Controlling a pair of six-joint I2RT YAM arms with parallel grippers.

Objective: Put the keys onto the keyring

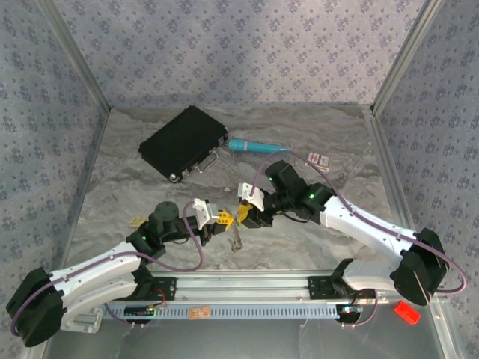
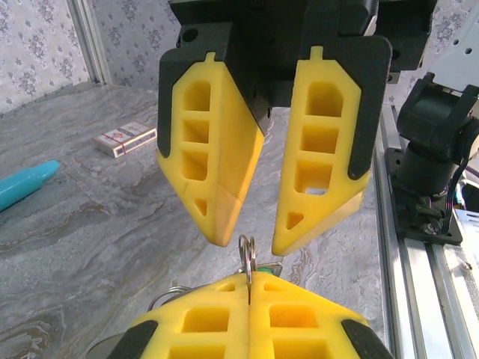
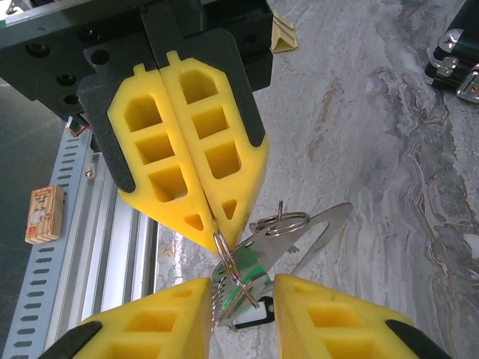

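Left gripper (image 2: 249,288) is clamped on the keyring (image 2: 248,260), held above mid-tabletop (image 1: 299,247). Right gripper (image 3: 241,288) has its fingers apart, straddling a green-marked key (image 3: 239,273) at the ring. I judge threading is under way. A yellowish piece (image 1: 137,222), a wedge-shaped block, lies loose at 9 o'clock.

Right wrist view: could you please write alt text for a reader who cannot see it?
The left gripper, shut, pinches the thin keyring at its fingertips. Silvery keys, one with green on it, hang there between the open fingers of the right gripper, above a grey marbled table.
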